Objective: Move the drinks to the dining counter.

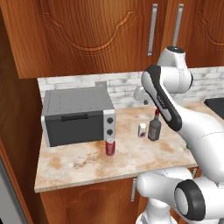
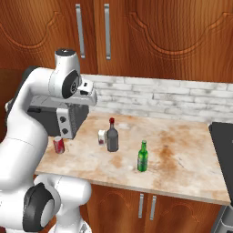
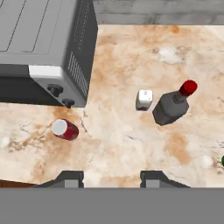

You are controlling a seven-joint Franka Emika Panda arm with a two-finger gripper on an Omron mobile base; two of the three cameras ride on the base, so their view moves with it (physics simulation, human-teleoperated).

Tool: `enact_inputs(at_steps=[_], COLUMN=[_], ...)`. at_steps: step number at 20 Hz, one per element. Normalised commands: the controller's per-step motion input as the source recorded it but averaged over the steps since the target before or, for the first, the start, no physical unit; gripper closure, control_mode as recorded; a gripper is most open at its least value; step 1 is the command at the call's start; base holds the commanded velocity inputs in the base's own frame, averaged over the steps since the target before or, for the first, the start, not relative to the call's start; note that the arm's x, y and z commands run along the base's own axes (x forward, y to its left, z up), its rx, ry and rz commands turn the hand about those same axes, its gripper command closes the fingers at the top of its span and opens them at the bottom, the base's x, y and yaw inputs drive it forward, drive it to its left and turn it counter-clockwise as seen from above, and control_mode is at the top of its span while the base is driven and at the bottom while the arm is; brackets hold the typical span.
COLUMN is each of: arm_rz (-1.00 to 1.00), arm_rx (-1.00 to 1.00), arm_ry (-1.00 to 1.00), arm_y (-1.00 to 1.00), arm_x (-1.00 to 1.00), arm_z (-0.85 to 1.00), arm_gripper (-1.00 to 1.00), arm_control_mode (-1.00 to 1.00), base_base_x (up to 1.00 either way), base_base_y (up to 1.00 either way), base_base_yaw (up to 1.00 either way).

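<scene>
Nothing is moved yet: can (image 3: 65,129), carton (image 3: 144,99), and both bottles (image 3: 174,105) (image 2: 143,156) are standing on the marbled counter (image 1: 83,164); gripper (image 3: 112,180) is hovering parted, empty.

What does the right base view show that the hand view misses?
Right base alone: the whole green bottle, the cabinet doors above, and a dark appliance edge at far right. Hand view alone: the claw, its fingertips apart with nothing between them, and the oven's top panel. Both: the can by the oven, the carton next to the grey bottle, the marbled counter.
</scene>
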Motion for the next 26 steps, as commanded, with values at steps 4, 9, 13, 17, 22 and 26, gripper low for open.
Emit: enact_inputs(at_steps=[4,9,13,17,22,26], arm_rz=[0.00,0.01,0.00,0.00,0.00,0.00], arm_rx=[0.00,0.00,0.00,0.00,0.00,0.00], arm_ry=[-0.06,-0.05,0.00,0.00,0.00,0.01], arm_y=[0.00,0.00,-0.36,-0.96,-1.00,-0.91], arm_x=[-0.05,-0.38,-0.31,-0.04,0.00,0.00], arm_z=[0.00,0.00,-0.13,-0.36,-0.44,-0.47], arm_gripper=[-1.00,-1.00,-1.00,-1.00,-1.00,-1.00], arm_control_mode=[-1.00,-1.00,-1.00,-1.00,-1.00,-1.00], base_base_x=[0.00,0.00,0.00,0.00,0.00,0.00], base_base_y=[0.00,0.00,0.00,0.00,0.00,0.00], base_base_yaw=[0.00,0.00,0.00,0.00,0.00,0.00])
